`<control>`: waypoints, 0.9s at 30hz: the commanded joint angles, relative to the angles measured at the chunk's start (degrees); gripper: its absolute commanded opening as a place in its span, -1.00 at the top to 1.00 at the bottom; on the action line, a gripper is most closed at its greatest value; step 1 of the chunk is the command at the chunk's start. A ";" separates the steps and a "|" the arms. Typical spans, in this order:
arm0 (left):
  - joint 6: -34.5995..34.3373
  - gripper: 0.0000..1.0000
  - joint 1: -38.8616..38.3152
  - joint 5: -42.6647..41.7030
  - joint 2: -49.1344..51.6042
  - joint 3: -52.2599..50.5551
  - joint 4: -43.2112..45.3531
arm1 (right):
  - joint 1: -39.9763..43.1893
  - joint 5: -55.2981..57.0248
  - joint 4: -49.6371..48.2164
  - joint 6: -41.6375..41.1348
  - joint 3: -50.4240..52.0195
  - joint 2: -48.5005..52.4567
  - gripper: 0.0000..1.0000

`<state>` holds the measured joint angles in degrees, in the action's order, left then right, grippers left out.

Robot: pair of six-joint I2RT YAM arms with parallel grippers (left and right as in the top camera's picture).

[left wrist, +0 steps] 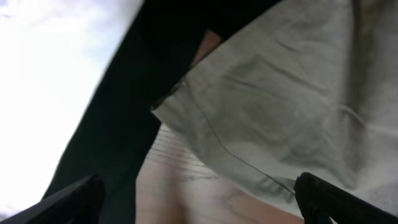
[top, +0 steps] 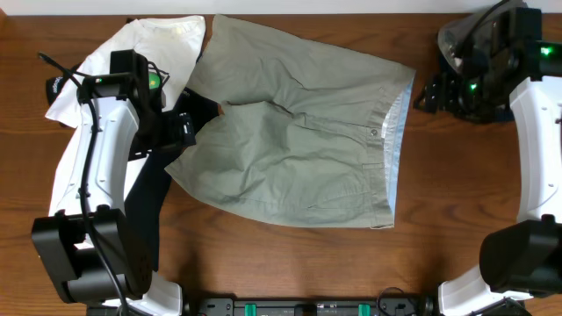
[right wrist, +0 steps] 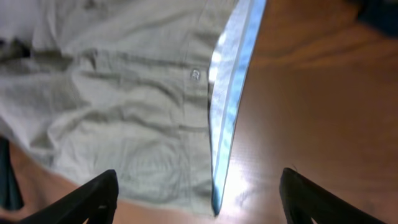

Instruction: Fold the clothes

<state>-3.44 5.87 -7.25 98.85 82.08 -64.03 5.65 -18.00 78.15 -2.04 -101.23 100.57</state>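
Observation:
Khaki shorts [top: 299, 132] lie spread flat mid-table, with the waistband and its light blue lining [top: 399, 123] to the right. My left gripper [top: 186, 130] is open and empty at the shorts' left leg hem. In the left wrist view [left wrist: 199, 199] its fingers straddle bare wood just below the hem corner [left wrist: 186, 118]. My right gripper [top: 428, 95] is open and empty, hovering right of the waistband. In the right wrist view [right wrist: 196, 193] the blue-lined waistband edge [right wrist: 227, 112] runs between its fingers, and the shorts [right wrist: 124, 106] fill the left.
A white shirt [top: 149, 48] lies at the back left, also bright in the left wrist view [left wrist: 43, 74]. A dark garment [top: 145, 193] lies under my left arm and beside the shorts' hem [left wrist: 118, 124]. Brown wooden table [top: 457, 202] shows right of and in front of the shorts.

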 commanded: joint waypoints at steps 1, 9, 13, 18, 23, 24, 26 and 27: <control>-0.68 -0.99 0.11 -3.78 0.07 -4.74 0.63 | -2.21 0.31 1.20 1.05 1.20 -0.15 -0.56; -13.51 -0.82 -0.68 -4.13 0.04 -17.40 11.63 | -7.78 0.46 -8.85 -7.13 15.45 -0.15 -0.49; -17.75 -0.57 -0.98 -4.02 0.04 -21.27 17.59 | -8.46 1.77 -16.17 -11.80 21.94 -0.15 -0.48; -24.70 -0.32 -0.98 1.97 0.07 -24.90 23.61 | -8.46 1.99 -22.43 -13.84 27.67 -0.15 -0.42; -27.61 -0.21 -0.96 6.56 0.07 -28.46 29.22 | -8.46 3.13 -24.70 -13.84 30.40 -0.15 -0.40; -27.61 -0.19 -0.96 7.08 0.07 -29.05 30.58 | -8.46 3.23 -24.74 -13.81 30.60 -0.15 -0.40; -28.24 -0.11 -0.96 8.04 0.07 -29.90 32.81 | -8.46 3.26 -24.92 -13.79 30.84 -0.15 -0.40; -28.26 -0.04 -0.96 8.15 0.07 -30.34 34.23 | -8.46 3.26 -25.00 -13.79 30.88 -0.15 -0.40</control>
<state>-29.71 4.99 -2.42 98.89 52.90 -31.75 -2.48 -15.53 53.47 -14.79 -70.85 100.66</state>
